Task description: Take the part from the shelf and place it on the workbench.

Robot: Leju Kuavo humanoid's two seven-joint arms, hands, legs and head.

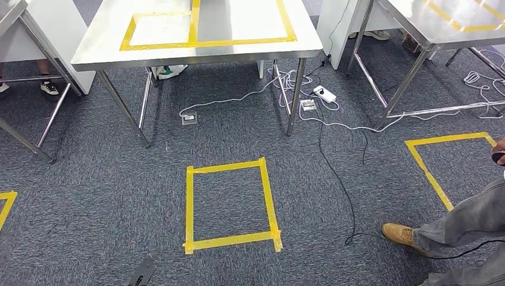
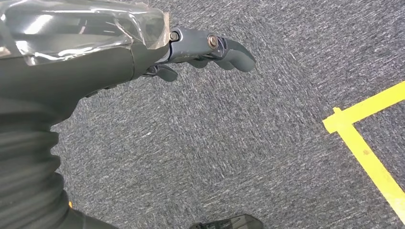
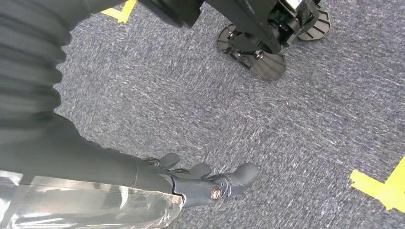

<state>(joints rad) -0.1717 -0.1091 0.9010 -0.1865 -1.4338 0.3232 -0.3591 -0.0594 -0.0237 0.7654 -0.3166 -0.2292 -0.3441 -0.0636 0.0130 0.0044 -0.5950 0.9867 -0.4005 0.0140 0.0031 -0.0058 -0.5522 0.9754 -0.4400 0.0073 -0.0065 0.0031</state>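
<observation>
While hanging over grey carpet, left hand (image 2: 200,50) and right hand (image 3: 205,181) loosely spread, holding nothing, probably idle for walking. No shelf or part visible. Steel workbench (image 1: 107,44) at twelve o'clock, beyond taped square (image 1: 189,202); person's boot (image 1: 400,235) at four.

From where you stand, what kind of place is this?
Probably a robot test lab or workshop: steel-topped workbench with yellow tape outlines, yellow tape square on grey carpet, and loose white cables with a power strip.
</observation>
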